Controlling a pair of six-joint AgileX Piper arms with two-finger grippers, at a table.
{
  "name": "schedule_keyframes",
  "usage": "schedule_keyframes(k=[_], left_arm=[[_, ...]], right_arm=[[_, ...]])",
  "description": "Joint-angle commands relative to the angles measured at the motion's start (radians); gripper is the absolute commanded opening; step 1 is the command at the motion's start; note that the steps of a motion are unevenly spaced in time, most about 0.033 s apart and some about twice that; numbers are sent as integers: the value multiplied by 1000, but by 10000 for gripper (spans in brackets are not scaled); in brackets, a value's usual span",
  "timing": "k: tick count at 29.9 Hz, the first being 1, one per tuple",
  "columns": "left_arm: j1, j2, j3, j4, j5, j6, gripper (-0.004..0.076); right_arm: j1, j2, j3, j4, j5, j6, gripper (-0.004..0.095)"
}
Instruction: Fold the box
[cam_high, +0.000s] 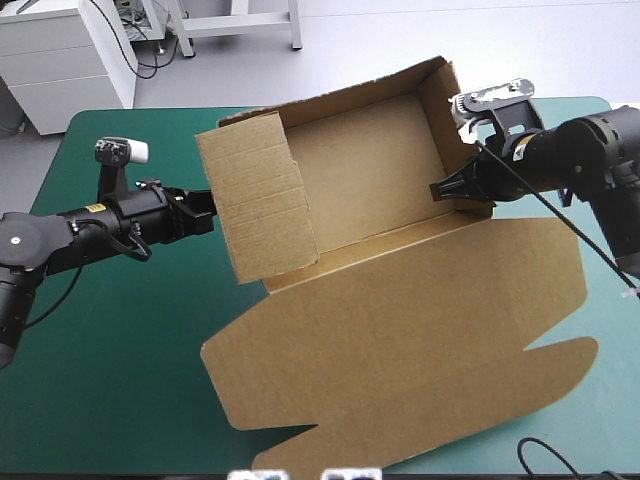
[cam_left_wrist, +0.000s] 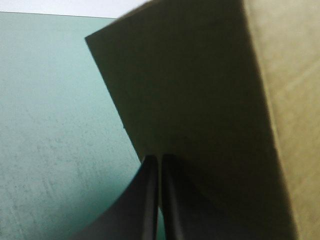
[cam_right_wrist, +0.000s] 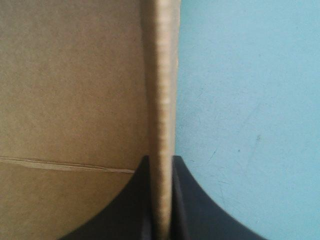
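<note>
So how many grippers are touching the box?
2: the left gripper rests shut tips against the left wall of the box; the right gripper pinches the right wall.

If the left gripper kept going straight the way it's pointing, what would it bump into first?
The box: its raised brown wall stands right ahead of the left gripper, seemingly touching its shut tips.

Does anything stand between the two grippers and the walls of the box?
Nothing visible does. The right gripper is shut on the right wall of the box. The left gripper, fingers shut, has its tips right at the left wall, with nothing between them.
</note>
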Motion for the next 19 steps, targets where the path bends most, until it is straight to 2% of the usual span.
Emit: schedule_keyframes(k=[1, 14, 16, 19], left_arm=[[-4, -18, -38, -69, -14, 8, 8], [-4, -18, -38, -75, -36, 8, 19], [-4, -18, -38, -76, -36, 8, 69], [-4, -18, -38, -89, -36, 8, 231]], right_arm=[[-3, -22, -30, 20, -36, 23, -19], [-1, -4, -30, 72, -36, 23, -17], [-1, -4, -30, 74, -36, 23, -17], [-1, -4, -30, 75, -36, 23, -17]])
